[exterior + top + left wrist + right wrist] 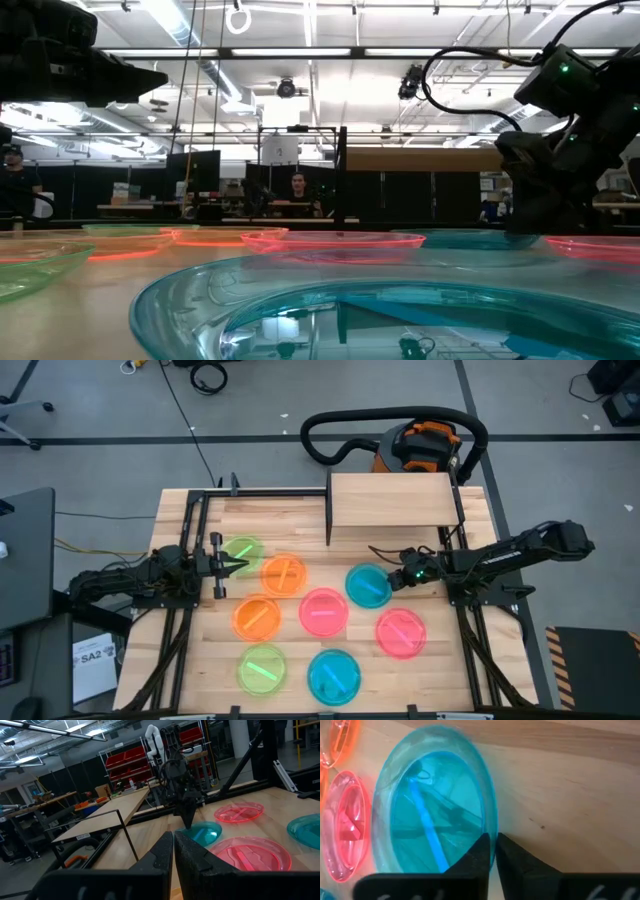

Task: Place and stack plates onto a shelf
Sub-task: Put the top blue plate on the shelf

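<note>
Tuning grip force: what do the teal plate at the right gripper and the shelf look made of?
Teal plate: probably thin, glossy translucent plastic; the wood shows through it and its rim catches reflections. Shelf: light wood board, matte with visible grain, on thin black posts, likely metal.

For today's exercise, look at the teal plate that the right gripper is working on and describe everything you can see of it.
The teal plate is small, round and translucent plastic, with a raised rim and a brighter blue stripe across its centre. It lies flat on the wooden tabletop, in front of the shelf, beside a pink plate without overlapping it. The right gripper has its fingers closed on the rim, one inside and one outside. It looks not yet lifted.
</note>
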